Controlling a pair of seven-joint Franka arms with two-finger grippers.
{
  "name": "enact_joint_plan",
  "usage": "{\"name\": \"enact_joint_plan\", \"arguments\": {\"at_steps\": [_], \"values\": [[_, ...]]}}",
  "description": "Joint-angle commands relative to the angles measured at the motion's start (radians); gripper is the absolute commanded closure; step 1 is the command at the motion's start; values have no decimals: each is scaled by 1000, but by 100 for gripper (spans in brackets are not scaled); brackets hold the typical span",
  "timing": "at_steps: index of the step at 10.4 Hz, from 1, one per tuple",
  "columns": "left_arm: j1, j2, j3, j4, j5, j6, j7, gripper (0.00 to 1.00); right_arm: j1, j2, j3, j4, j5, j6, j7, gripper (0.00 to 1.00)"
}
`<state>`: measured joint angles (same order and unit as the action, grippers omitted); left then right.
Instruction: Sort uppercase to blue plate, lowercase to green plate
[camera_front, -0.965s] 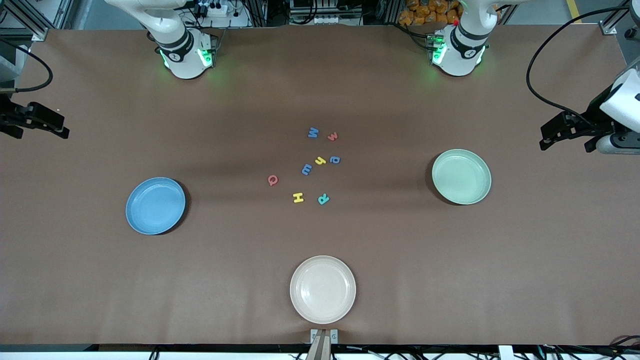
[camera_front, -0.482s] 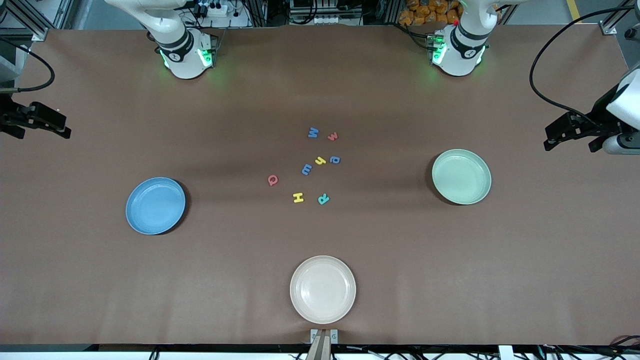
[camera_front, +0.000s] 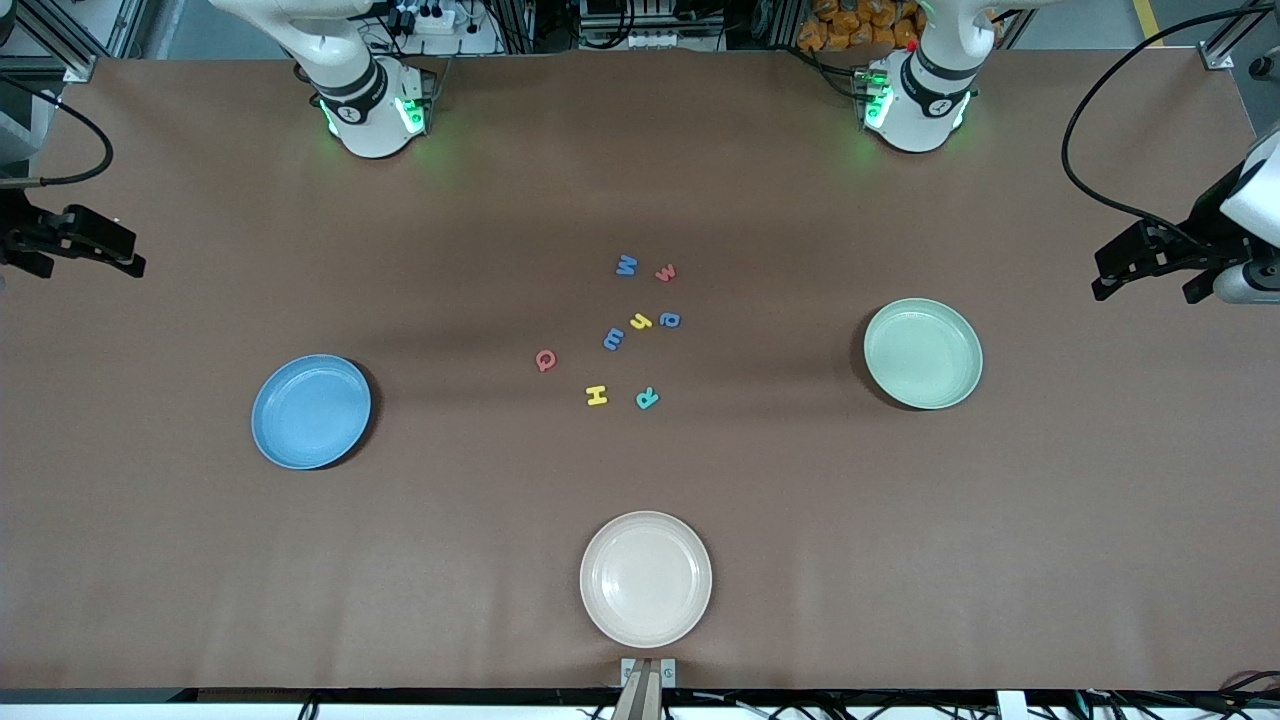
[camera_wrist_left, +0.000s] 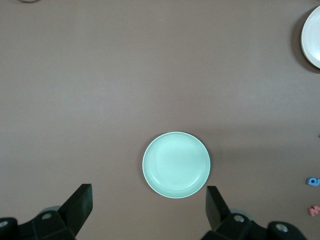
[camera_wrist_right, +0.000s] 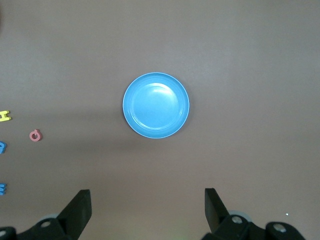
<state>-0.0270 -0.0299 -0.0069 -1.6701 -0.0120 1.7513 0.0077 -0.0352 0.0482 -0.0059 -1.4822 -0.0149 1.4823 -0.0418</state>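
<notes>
Several foam letters lie mid-table. The uppercase ones are blue W (camera_front: 626, 265), red Q (camera_front: 545, 360), yellow H (camera_front: 596, 395) and teal R (camera_front: 647, 399). The lowercase ones are red w (camera_front: 666, 272), yellow h (camera_front: 641, 321), blue a (camera_front: 671, 320) and blue m (camera_front: 613, 339). The blue plate (camera_front: 311, 411) (camera_wrist_right: 156, 105) sits toward the right arm's end, the green plate (camera_front: 923, 353) (camera_wrist_left: 176, 164) toward the left arm's end; both hold nothing. My left gripper (camera_front: 1105, 280) (camera_wrist_left: 148, 187) and right gripper (camera_front: 130, 262) (camera_wrist_right: 147, 192) hang open over bare table at the table's ends.
A cream-white plate (camera_front: 646, 579) rests near the table's front edge, nearer the front camera than the letters. Both arm bases (camera_front: 372, 110) (camera_front: 915, 100) stand along the back edge. A black cable (camera_front: 1075, 130) loops over the table by the left arm.
The left gripper has drifted a little outward toward its end of the table. The right gripper has barely shifted. Letters and plates have not moved.
</notes>
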Motion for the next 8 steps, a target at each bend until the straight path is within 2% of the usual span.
{"name": "enact_joint_plan", "arguments": {"at_steps": [1, 3, 5, 8], "values": [[-7, -15, 5, -2, 12, -7, -15, 0, -12, -11, 4, -9, 3, 1, -6, 0], [-7, -28, 4, -3, 15, -7, -11, 0, -34, 2, 4, -10, 3, 7, -6, 0], [-17, -25, -27, -11, 6, -28, 6, 0, -35, 5, 4, -10, 4, 13, -6, 0], [-11, -18, -172, -49, -3, -59, -67, 0, -32, 7, 4, -12, 4, 12, -6, 0]]}}
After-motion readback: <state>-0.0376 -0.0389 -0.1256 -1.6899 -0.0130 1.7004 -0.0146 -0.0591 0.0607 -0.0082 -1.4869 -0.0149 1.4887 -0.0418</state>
